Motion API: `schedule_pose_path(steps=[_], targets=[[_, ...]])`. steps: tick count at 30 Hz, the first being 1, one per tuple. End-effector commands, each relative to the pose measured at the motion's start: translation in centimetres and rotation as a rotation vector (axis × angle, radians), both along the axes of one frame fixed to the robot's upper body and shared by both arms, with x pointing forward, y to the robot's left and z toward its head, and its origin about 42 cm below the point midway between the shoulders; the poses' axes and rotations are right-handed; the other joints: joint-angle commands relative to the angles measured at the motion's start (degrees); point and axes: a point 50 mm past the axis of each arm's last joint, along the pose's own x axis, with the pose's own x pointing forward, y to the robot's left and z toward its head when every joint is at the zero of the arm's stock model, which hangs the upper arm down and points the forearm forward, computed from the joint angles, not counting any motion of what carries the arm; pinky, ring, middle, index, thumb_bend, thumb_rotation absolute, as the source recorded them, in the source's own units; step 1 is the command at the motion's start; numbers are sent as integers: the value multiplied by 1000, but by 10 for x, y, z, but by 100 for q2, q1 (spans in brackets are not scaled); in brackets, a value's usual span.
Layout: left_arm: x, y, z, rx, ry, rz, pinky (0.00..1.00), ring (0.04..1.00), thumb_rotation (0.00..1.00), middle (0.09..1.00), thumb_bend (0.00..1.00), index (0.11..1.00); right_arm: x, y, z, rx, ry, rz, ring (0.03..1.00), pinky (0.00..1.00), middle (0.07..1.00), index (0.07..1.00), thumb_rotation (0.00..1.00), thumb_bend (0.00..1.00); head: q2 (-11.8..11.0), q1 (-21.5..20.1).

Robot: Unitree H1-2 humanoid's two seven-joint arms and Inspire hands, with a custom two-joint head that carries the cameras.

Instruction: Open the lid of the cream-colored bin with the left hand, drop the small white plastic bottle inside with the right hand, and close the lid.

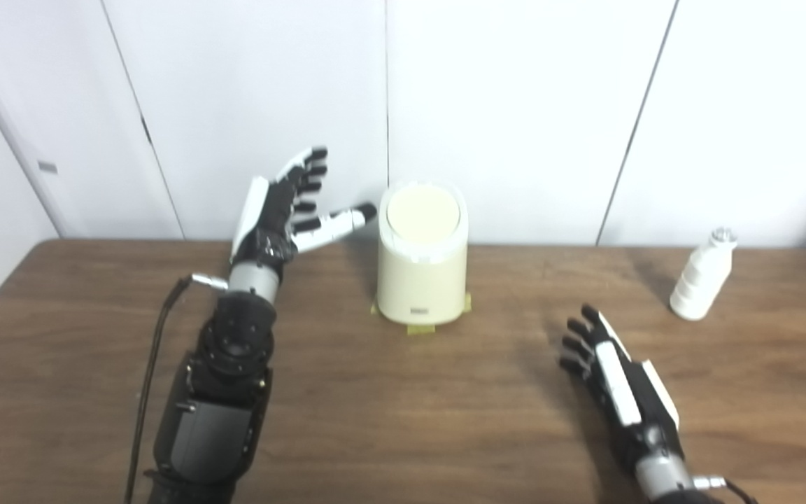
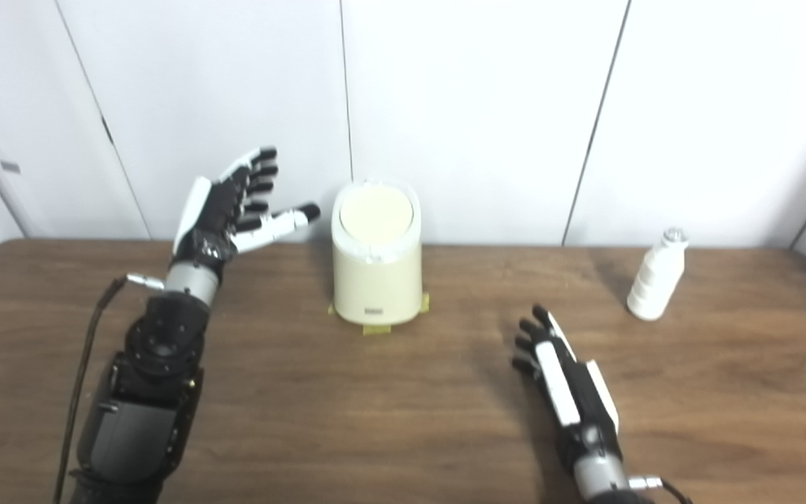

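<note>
Both robot hands spread, empty: left robot hand [image 1: 284, 210] raised beside bin [image 1: 422, 269], lid [image 1: 423, 214] apparently closed; right robot hand [image 1: 613, 367] low over tabletop [image 1: 403, 420]; bottle [image 1: 702, 283] upright, far right.

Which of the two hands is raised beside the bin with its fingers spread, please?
The left hand, lifted off the table with its thumb reaching toward the cream-colored bin. The right hand lies low over the table, far from the bin.

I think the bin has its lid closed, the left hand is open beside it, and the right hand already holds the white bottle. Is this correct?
One part is wrong. The right hand holds nothing: it lies low over the table, and the white bottle stands apart from it, farther right. The left eye view shows this. The bin has its lid closed, and the left hand is open beside it.
</note>
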Motion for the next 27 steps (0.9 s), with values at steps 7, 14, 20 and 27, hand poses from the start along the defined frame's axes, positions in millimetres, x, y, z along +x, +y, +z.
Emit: schedule_pose_path(steps=[7, 14, 20, 27], targets=[[26, -10, 33, 62, -122, -44, 771, 857, 248, 888, 853, 920, 6, 1, 8, -17, -80, 21, 895, 845, 912, 959, 925, 559, -128, -24], [42, -19, 34, 101, -103, -69, 760, 860, 180, 897, 857, 928, 5, 3, 5, -39, -75, 15, 884, 824, 905, 958, 925, 545, -182, -24], [58, -27, 41, 140, -88, -77, 740, 863, 177, 901, 868, 924, 2, 5, 4, -37, -65, 14, 893, 845, 911, 957, 929, 561, -198, -49], [72, -30, 51, 149, -77, -78, 754, 875, 149, 897, 875, 928, 2, 7, 4, -43, -64, 11, 891, 838, 913, 958, 939, 550, -170, -76]])
